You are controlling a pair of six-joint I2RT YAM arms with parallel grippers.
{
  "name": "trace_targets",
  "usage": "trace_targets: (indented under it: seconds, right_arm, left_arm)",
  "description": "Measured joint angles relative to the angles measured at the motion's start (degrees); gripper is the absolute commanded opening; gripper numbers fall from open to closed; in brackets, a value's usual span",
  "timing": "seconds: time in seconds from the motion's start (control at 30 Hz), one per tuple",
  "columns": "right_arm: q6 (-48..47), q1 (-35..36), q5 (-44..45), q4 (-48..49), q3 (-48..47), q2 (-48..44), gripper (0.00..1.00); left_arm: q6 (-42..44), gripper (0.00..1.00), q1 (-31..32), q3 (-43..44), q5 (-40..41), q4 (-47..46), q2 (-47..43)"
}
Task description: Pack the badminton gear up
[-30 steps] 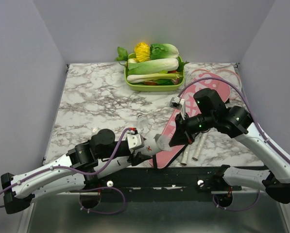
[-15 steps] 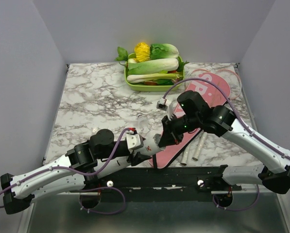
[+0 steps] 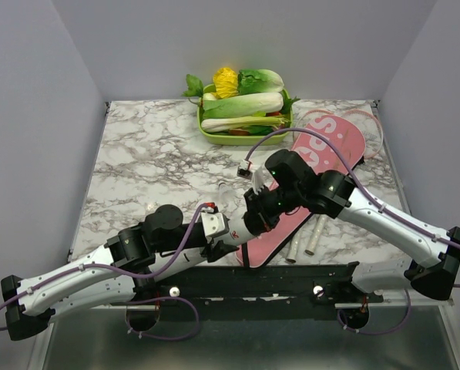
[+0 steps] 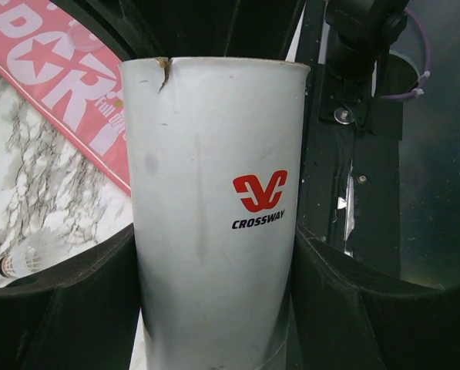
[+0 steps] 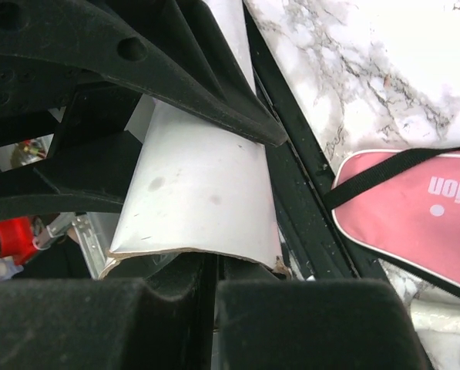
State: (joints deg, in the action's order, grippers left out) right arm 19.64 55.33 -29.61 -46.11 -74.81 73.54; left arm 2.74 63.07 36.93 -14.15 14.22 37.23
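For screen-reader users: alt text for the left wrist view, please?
A white tube marked CROSSWAY fills the frame, clamped in the left gripper. At frame left, a pink cover bag and a shuttlecock lie on the marble table.

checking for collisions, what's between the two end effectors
White tube, held by the left end effector, its open end at the right end effector; both wrist views show it.

Soft even light; faint shadows; wrist views dark-edged; tube (image 4: 214, 254) print sharp.
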Motion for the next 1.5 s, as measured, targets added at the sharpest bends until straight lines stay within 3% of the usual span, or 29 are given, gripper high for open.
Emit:
trace_targets:
  seconds: [0.37,0.67,0.77,0.97,1.17,1.5]
  right_arm:
    - [0.09,0.59,5.73,-2.21,-2.71,-1.27,0.42]
    - [-1.73,0.52,21.00,-12.35,-21.16,-3.10,0.49]
    - [-1.70,-1.03,27.58,-13.40,-23.04,-4.96,0.51]
    - [1.55,-9.18,31.67,-7.37,-11.65,-6.29,0.52]
    - [10.95,-12.72,32.46,3.48,1.25,-1.07,0.54]
    - [29.14,-12.68,21.73,24.55,8.22,13.79,0.64]
  left_arm:
    - [0.20,0.00,0.07,0.00,0.66,-0.13,0.72]
    - [0.52,0.00,0.07,0.00,3.54,-0.17,1.29]
    - [0.61,0.00,0.07,0.00,4.87,-0.15,1.20]
    - [0.68,0.00,0.07,0.00,8.61,0.35,-0.74]
    - [0.46,0.00,0.07,0.00,16.22,0.76,-3.52]
    - [0.00,0.00,0.07,0.00,27.85,1.42,-6.97]
